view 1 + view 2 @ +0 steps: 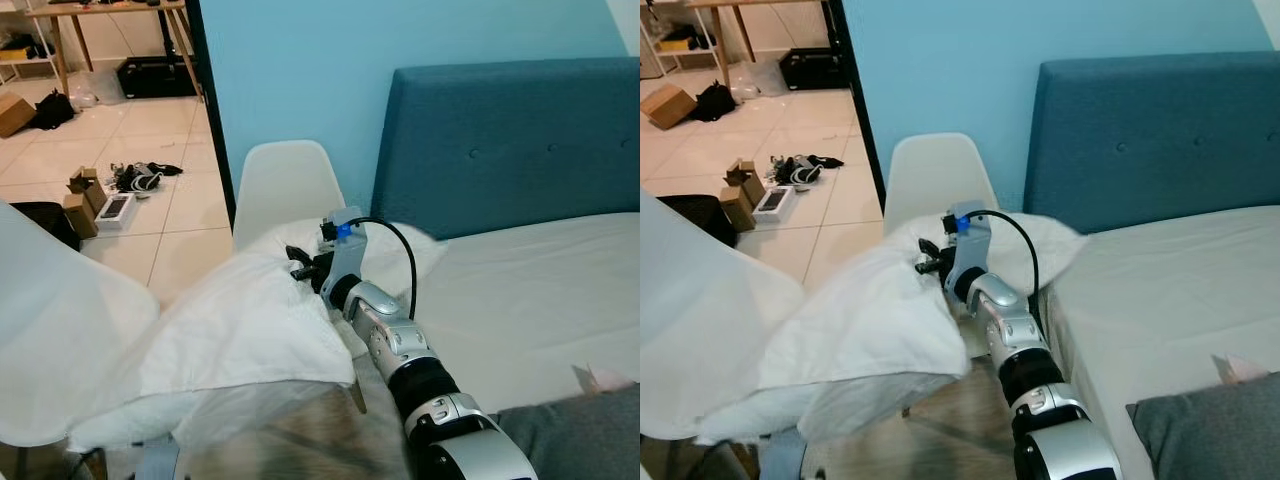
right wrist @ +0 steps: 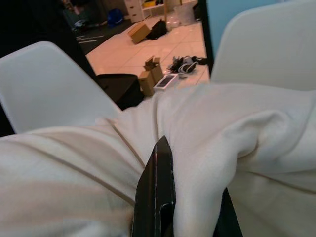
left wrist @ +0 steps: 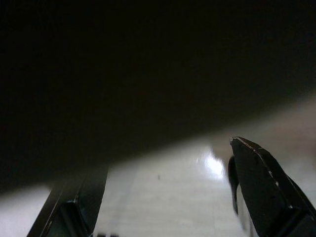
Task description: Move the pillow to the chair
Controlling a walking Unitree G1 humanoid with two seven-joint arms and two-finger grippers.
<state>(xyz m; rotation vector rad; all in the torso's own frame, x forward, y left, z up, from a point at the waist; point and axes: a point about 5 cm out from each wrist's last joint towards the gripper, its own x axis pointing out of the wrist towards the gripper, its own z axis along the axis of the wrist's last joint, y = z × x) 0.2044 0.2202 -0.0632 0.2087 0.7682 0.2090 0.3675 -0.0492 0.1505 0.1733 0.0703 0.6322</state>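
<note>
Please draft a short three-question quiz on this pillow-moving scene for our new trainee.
1. True or false: the right pincer is pinching the white pillow.
2. Which piece of furniture stands against the blue wall, just beyond the pillow? A) white chair B) wooden stool C) black sofa
3. Fill in: beside the chair, the bed has a padded ______ headboard.

Key: 1 true, the right wrist view shows fabric bunched between its fingers; 2 A; 3 blue.
</note>
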